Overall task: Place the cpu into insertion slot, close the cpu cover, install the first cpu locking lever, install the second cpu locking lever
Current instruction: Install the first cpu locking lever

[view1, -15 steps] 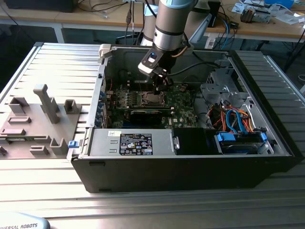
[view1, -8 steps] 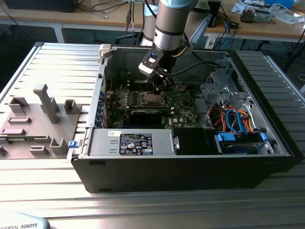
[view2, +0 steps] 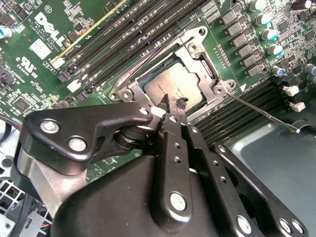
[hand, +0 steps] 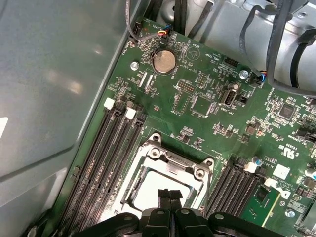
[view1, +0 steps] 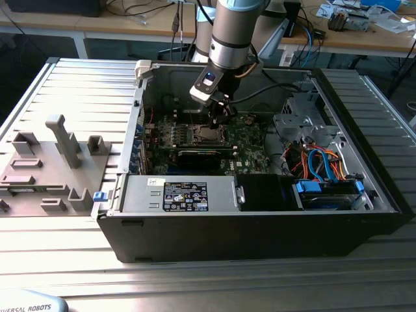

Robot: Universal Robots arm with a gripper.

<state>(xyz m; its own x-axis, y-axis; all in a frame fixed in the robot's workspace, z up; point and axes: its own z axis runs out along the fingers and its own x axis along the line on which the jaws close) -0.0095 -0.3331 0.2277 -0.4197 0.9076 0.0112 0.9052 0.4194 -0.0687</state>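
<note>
Exterior view: open computer case (view1: 227, 234) lies on its side on a ribbed metal tabletop (view1: 260, 283). The arm (view1: 235, 32) comes in from 12 o'clock and reaches down into the case. The claw (view1: 220, 121) hangs just above the green motherboard (view1: 250, 140), over the insertion slot (view1: 209, 135).

- Long black expansion card (view1: 201, 155) sits at 6 o'clock of the slot, close beside it.
- Power supply (view1: 185, 195) with its label is further out at 6 o'clock, against the near case wall.
- Bundle of blue cables (view1: 318, 162) is at 4 o'clock of the board.
- Grey fixture tray (view1: 45, 172) is at 9 o'clock of the case, on the exterior view's left.

Second wrist view: the claw (view2: 172, 111) has its 2 fingertips (view2: 165, 106) pressed together, and I can see nothing between them. The tips sit at the edge of the socket. The cpu (view2: 177, 84) lies seated in the slot, dull silver top up. The cpu cover (view2: 193, 47) lies down around it, and the chip shows through the cut-out. 1 thin locking lever (view2: 261, 112) stands out from a corner of the frame, crossing the memory slots (view2: 247, 106), with its bent end over the grey case floor.

First wrist view: the claw (hand: 170, 193) is narrow, pads touching, directly over the bright cpu (hand: 148, 192) inside the cover (hand: 173, 160). A coin battery (hand: 164, 61) sits well apart from the socket.
</note>
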